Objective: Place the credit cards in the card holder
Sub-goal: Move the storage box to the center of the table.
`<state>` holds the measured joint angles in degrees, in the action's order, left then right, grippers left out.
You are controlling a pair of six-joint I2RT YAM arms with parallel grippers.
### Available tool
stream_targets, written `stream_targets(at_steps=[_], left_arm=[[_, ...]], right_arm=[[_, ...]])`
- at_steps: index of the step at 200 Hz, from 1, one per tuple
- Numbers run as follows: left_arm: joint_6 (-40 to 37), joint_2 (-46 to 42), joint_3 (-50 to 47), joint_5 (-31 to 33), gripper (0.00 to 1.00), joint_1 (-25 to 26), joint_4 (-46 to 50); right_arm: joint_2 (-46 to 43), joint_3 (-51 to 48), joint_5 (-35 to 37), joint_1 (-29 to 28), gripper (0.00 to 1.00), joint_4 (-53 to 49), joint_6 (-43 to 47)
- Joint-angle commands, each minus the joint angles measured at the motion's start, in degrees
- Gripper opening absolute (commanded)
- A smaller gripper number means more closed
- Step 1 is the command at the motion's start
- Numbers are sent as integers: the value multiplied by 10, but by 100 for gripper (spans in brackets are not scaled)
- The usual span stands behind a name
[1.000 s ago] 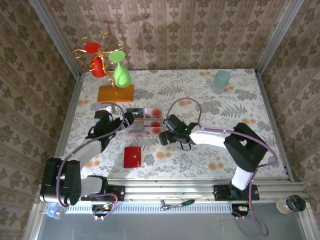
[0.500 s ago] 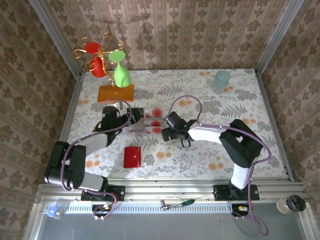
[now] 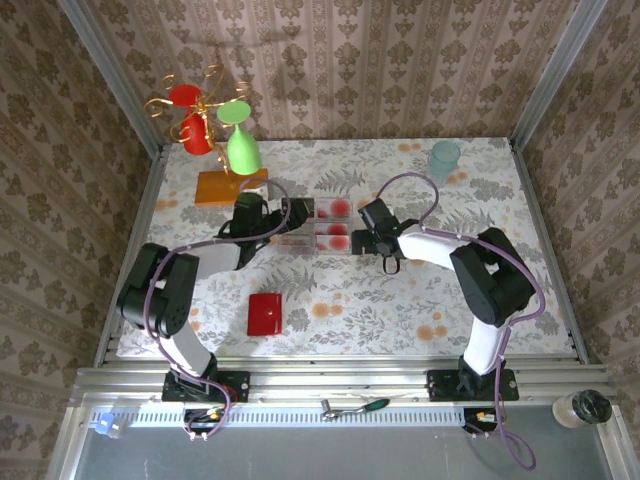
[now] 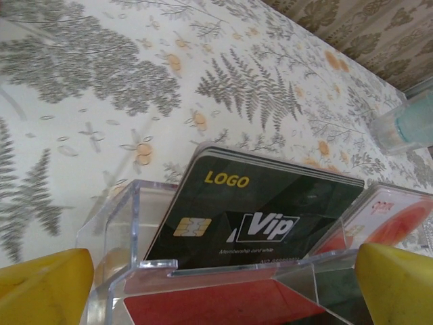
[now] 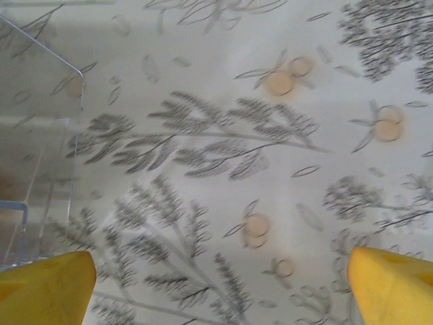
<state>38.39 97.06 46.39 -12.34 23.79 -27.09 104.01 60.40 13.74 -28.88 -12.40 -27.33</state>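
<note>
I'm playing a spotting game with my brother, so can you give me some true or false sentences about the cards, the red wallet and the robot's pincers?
1. The black card stands inside the clear tray. True.
2. The left pincer is holding the red card holder. False: the red card holder lies on the table, apart from both pincers.
3. The left pincer and the right pincer are both open. True.
4. The blue-green cup sits inside the clear tray. False: it stands near the table's far right corner, away from the tray.
</note>
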Motion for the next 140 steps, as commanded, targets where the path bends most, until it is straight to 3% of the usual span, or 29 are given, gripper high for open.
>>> stream_targets(at_steps=[1, 102, 140], left_arm=[[14, 15, 28, 8, 100, 20, -25], [15, 28, 38, 24, 100, 57, -31], [14, 29, 40, 27, 100, 59, -29]], right_arm=[[-8, 2, 5, 8, 97, -22, -13], [-135, -107, -34, 18, 97, -9, -17], [-136, -115, -82, 16, 97, -1, 0]])
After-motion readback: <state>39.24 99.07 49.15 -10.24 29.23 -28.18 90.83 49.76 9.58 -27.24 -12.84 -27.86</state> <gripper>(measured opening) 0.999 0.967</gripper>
